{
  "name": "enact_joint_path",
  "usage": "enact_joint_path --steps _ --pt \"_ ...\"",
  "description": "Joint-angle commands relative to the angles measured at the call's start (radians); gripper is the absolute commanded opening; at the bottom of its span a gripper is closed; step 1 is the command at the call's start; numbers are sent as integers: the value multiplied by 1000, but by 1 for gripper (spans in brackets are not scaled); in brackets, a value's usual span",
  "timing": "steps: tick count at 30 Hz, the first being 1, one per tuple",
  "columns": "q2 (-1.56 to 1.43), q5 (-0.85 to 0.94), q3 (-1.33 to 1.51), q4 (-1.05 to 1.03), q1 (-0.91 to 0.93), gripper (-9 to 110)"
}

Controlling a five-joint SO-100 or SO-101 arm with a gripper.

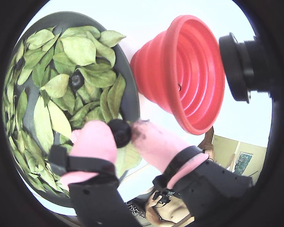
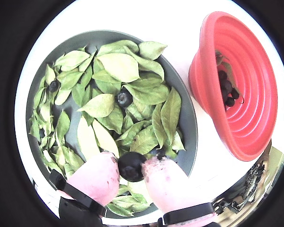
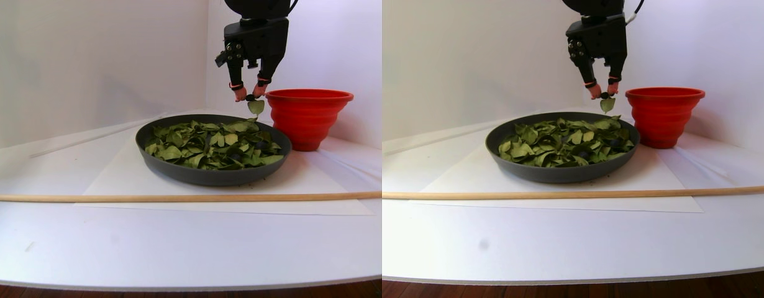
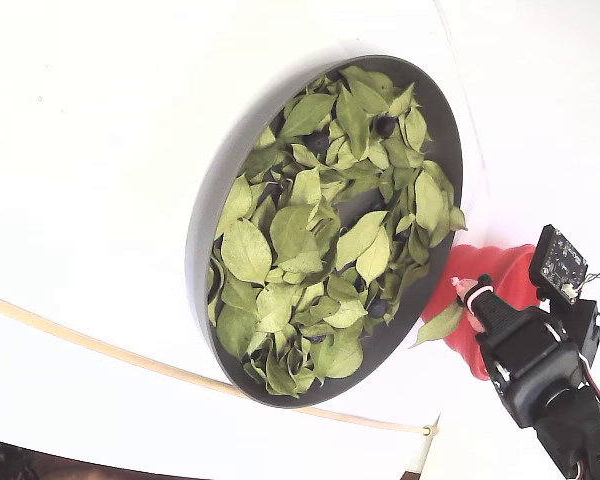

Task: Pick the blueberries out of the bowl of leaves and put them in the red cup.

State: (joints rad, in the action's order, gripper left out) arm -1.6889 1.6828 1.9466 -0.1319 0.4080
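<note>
One round, dark blueberry (image 2: 131,166) sits pinched between the gripper's (image 2: 131,168) two soft pink fingertips (image 2: 102,177), a thin green leaf (image 3: 256,106) dangling under it, above the rim of the shallow grey bowl (image 2: 189,123) nearest the ribbed red cup (image 2: 236,85). Dry, veined leaves (image 2: 113,66) fill the bowl; several berries (image 2: 226,87) lie inside the cup.

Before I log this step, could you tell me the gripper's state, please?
Gripper: shut on a blueberry, with a leaf hanging beneath it.
</note>
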Motion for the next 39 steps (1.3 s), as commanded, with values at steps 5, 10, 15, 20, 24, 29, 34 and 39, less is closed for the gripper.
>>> enact_joint_path --steps 5,10,15,20,24,29,34,39 --pt "-130 23 -109 -3 54 9" --pt "-126 28 -141 -17 69 9" --pt "-114 37 -175 -26 89 9" --pt "-100 49 -212 -40 109 9" --pt "-87 63 -227 -41 126 9" --pt "-64 77 -252 -43 152 9" --pt "-34 97 -284 -46 184 9" --pt "-11 121 -299 -46 213 9"
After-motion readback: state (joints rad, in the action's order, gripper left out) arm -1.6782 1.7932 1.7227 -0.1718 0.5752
